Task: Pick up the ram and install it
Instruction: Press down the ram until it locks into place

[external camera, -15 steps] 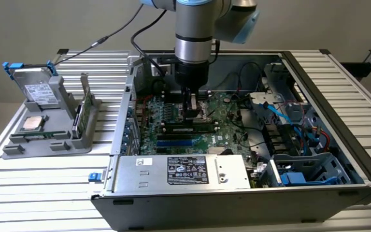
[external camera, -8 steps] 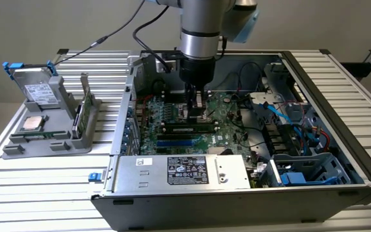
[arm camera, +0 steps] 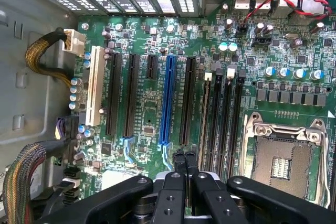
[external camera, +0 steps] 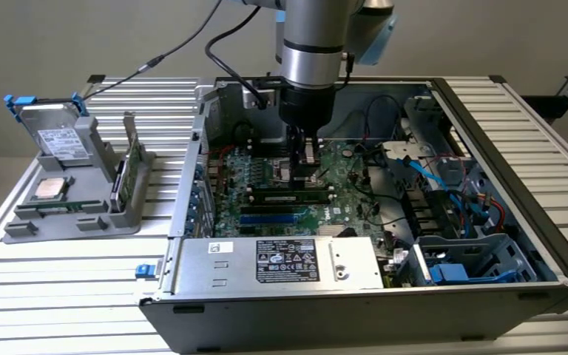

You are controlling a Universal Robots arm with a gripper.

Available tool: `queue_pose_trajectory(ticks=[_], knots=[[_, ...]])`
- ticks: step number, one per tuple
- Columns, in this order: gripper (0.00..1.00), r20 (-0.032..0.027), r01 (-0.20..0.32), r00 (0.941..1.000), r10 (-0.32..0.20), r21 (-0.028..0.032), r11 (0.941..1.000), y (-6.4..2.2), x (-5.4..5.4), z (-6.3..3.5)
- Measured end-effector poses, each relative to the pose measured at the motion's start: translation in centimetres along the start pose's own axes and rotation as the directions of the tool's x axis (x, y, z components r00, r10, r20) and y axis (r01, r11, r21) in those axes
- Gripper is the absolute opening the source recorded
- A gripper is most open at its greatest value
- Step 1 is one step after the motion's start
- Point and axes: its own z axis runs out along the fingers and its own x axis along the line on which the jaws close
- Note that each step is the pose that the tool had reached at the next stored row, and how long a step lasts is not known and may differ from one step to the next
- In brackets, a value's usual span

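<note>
Gripper (arm camera: 184, 157): you see its 2 black fingers pressed together, tip against tip, with nothing visible between them. In the wrist view the tips hang over the green motherboard (arm camera: 147, 114), near the end of the long blue slot (arm camera: 169, 100) and beside the bank of 4 black memory slots (arm camera: 220, 119). Beyond those slots lies the open metal processor socket (arm camera: 283, 153). A white slot (arm camera: 95, 85) sits on the far side of the blue one, next to the braided cables (arm camera: 42, 56).

Exterior view: the gripper (external camera: 307, 166) points straight down inside the open computer case (external camera: 521, 185), just above the middle of the motherboard.

Ram (external camera: 286, 197): a dark stick with a pale label lies along 1 of the slots, just in front of the fingertips and apart from them. You cannot tell from these pictures whether it is pressed fully home.

Power supply (external camera: 274, 262): the silver box with a black label fills the near edge of the case.

Grey stand (external camera: 67, 214): it rests on the slatted table (external camera: 67, 296) at the exterior view's left, well apart from the case. It carries a hard drive (external camera: 62, 140) leaning at its back, a square silver chip (external camera: 47, 190) lying flat, and a thin board (external camera: 123, 181) standing on edge at the side nearest the case.
</note>
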Motion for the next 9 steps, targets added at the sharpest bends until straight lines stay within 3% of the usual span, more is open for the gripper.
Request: queue_pose_trajectory(ticks=[9], knots=[[0.10,0.0003,0.000,1.0000,0.000,-0.0003,1.0000,0.00,0.00,0.00]])
